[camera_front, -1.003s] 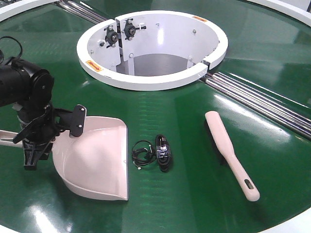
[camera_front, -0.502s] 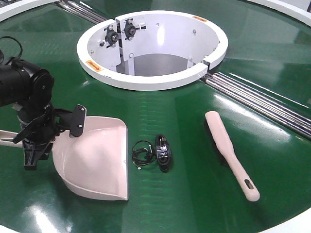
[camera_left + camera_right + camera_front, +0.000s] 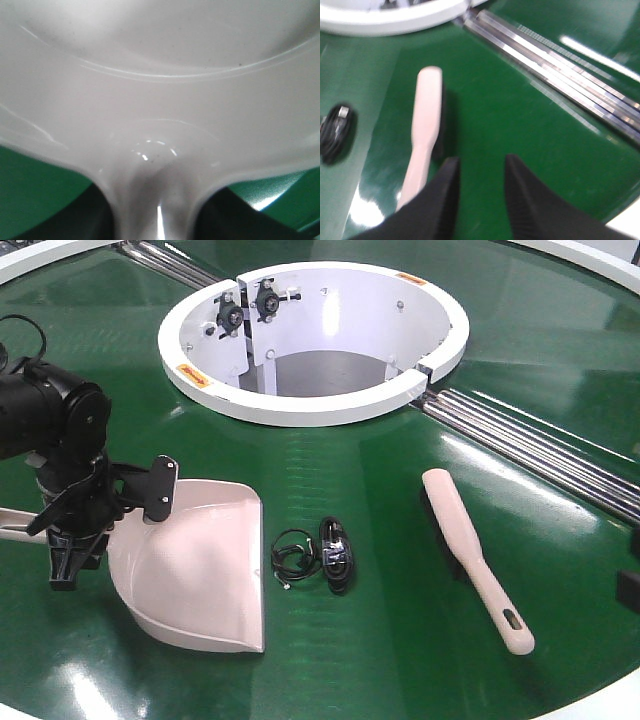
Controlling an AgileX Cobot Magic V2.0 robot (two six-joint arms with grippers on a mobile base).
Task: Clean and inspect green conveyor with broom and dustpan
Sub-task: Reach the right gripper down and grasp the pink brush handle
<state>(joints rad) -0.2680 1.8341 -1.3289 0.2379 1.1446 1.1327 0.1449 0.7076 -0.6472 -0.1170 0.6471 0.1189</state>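
The pale pink dustpan point(image 3: 195, 570) lies on the green conveyor point(image 3: 380, 480) at the front left, mouth toward the right. My left gripper point(image 3: 72, 540) is shut on its handle point(image 3: 12, 523). In the left wrist view the dustpan's back point(image 3: 160, 75) fills the frame, and the handle runs between the dark fingers point(image 3: 80, 217). The broom point(image 3: 470, 550) lies flat at the front right, untouched. In the right wrist view my right gripper point(image 3: 480, 167) is open above the belt, just right of the broom point(image 3: 426, 115). Its fingers hold nothing.
A black coiled cable point(image 3: 335, 555) lies between dustpan and broom. The white ring opening point(image 3: 300, 410) sits behind them. Silver rails point(image 3: 530, 445) run back-left to right. A dark part of the right arm point(image 3: 630, 585) shows at the right edge.
A dark part of the right arm has come into the front view at the right edge. The left arm, dustpan, broom and cable have not moved.
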